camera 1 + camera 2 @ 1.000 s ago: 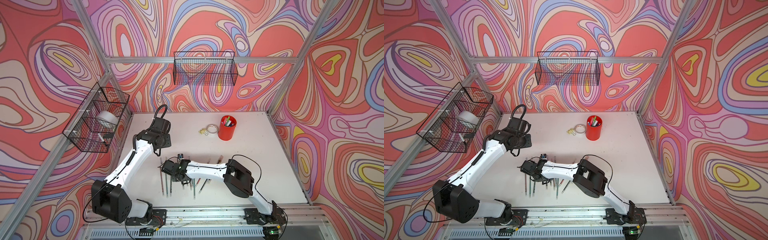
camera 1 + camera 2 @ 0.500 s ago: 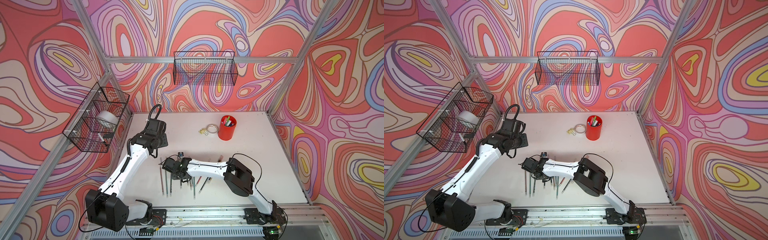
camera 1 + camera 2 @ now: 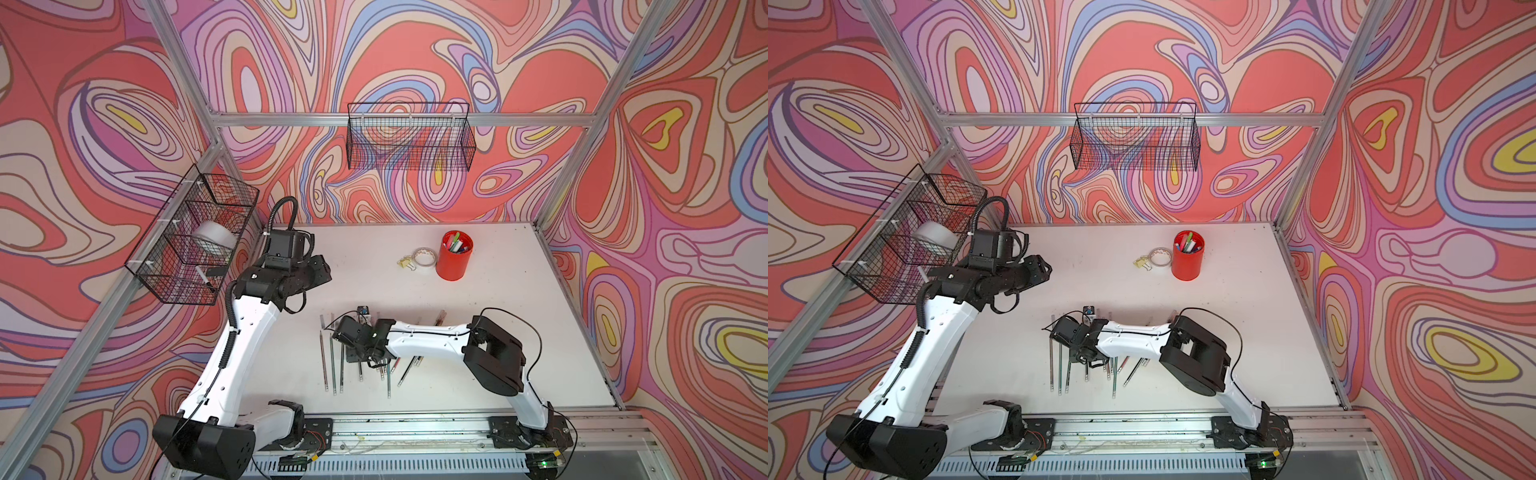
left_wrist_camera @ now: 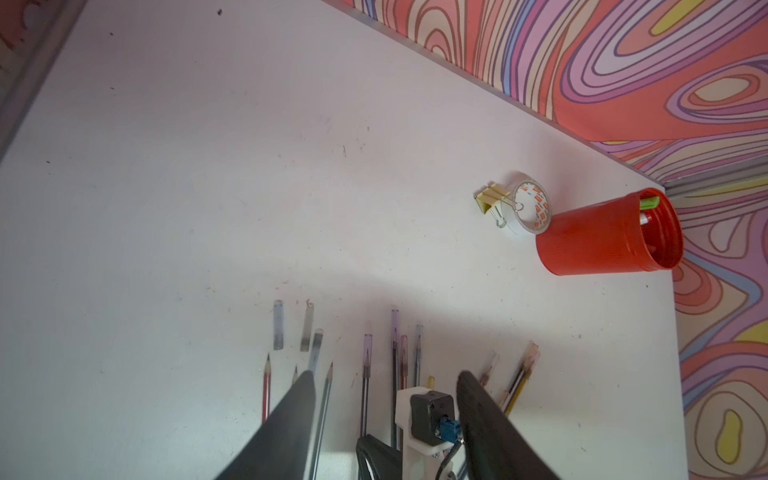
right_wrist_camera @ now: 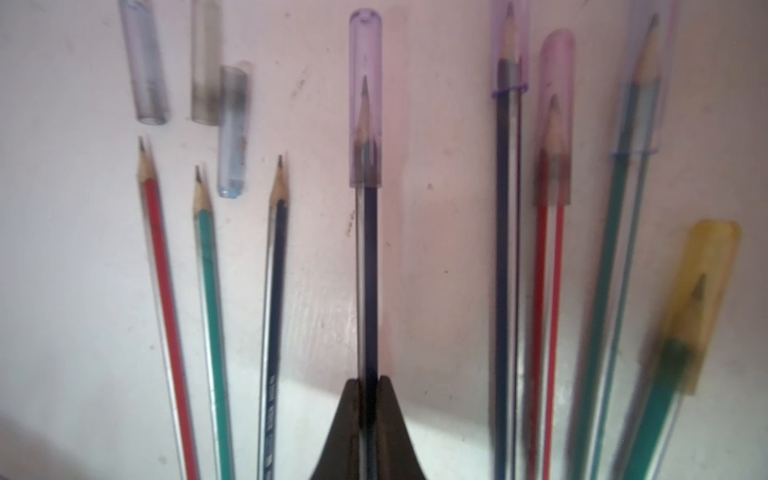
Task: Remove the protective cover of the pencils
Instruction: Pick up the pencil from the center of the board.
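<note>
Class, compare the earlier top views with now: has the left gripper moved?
Yes. The left gripper has shifted toward the wire basket on the side wall, away from the red cup.

Same build on both sides. On left arm (image 3: 245, 332): glossy white link shells, blocky black joint housings, rows of small dark screw holes in the white. Black corrugated conduit (image 3: 227, 316) zip-tied along the link. On right arm (image 3: 428, 336): white forearm, big black elbow housing (image 3: 494, 361), thin black cable (image 3: 515, 318) arcing over it. Black base plates (image 3: 505, 432) at near end. Dark grey left fingers (image 4: 291, 424), smooth, tapered. Same wedge shape on right fingers (image 5: 347, 419). White bracket (image 4: 405, 409), black camera block, blue connector (image 4: 446, 428) on right wrist.
</note>
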Controlling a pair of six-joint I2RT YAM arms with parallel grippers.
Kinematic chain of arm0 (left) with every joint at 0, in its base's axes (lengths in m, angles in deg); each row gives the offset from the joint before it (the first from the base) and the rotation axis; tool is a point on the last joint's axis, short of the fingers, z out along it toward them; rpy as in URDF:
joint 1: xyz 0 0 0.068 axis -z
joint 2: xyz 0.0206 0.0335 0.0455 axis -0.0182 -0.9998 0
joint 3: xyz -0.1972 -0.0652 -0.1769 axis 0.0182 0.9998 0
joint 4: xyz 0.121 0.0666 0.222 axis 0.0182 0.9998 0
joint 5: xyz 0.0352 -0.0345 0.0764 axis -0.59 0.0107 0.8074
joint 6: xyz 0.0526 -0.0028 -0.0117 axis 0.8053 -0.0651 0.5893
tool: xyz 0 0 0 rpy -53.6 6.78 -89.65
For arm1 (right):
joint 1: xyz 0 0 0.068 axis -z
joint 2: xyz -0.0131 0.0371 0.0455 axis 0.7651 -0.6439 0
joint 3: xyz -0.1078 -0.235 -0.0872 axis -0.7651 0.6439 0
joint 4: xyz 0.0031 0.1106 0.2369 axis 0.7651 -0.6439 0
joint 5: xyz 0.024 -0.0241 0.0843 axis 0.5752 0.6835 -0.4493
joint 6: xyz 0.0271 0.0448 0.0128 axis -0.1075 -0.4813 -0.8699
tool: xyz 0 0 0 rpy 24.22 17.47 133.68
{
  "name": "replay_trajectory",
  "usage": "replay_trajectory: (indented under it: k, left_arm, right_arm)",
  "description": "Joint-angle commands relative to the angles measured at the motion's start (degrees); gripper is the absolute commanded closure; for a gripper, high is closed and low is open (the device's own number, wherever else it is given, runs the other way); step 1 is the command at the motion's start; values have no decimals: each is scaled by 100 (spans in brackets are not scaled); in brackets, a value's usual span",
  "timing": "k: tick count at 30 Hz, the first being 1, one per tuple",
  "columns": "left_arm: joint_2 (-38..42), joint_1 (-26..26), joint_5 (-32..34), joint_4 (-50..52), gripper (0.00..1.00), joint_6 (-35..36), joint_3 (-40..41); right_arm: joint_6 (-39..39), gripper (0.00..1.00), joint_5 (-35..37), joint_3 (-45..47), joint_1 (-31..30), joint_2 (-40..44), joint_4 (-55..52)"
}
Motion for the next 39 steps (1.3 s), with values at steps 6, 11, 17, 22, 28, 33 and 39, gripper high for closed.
replay_trajectory:
  k: [6,11,17,22,28,33,39]
  left_arm:
    - [-95,-7,-1390,74,35,-276,85]
    - [-108,-2,-1578,61,29,-297,134]
    - [-53,-2,-1484,76,28,-295,274]
    - [-69,31,-1392,91,27,-310,401]
    - [-93,360,-1024,86,28,-316,477]
    - [-174,535,-794,108,29,-369,562]
    - [-304,617,-745,40,31,-394,656]
  right_arm:
    - [188,100,257,552,-195,1003,804]
    - [277,100,341,880,-274,1414,1263]
    - [333,100,452,1084,-350,1671,1480]
    - [351,100,512,1281,-381,1880,1695]
    - [483,100,591,1326,-473,1941,1862]
    - [509,100,657,1336,-521,2147,1899]
    - [519,100,810,1346,-579,2274,1836]
